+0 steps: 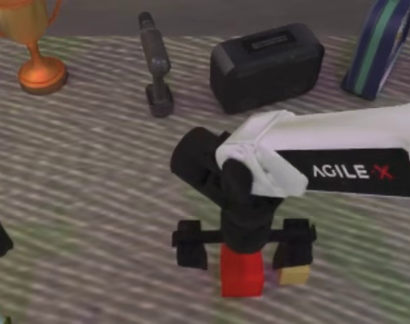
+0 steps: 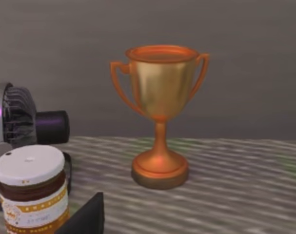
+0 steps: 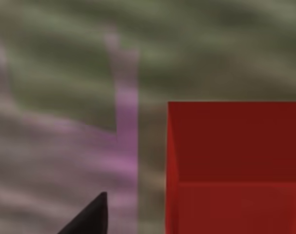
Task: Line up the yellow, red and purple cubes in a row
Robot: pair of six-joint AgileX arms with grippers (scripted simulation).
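Red matte cube [image 1: 242, 270], the larger bright solid block, sits on the striped tabletop [image 1: 90, 189] near the top view's lower edge, directly under the right arm's black end effector [image 1: 244, 251]. Small pale yellow cube [image 1: 294, 274] stands just beside it toward the top view's right, separated by a narrow gap. A dull purple cube is not visible in any view; a faint purple tint between red and yellow cannot be identified.

Right end effector: fingers spread wide apart, one to each side of the red cube, the right-hand one above the yellow cube; it clamps nothing. Whether the red cube is about to be gripped or has just been set down cannot be told. Judgement: to do this step well, the wrist should travel straight up or down so that neither finger sweeps the yellow cube out of the row.

Room for moving: open tabletop lies to the top view's left of the red cube, the likeliest place for a third cube. The near table edge is close below the row. A black speaker box [image 1: 267, 66] and a dark dumbbell [image 1: 155, 64] stand well behind.

Left end effector: parked at the far left, facing a gold trophy [image 2: 160, 114] and a white-lidded jar [image 2: 31, 187]; finger state cannot be told.
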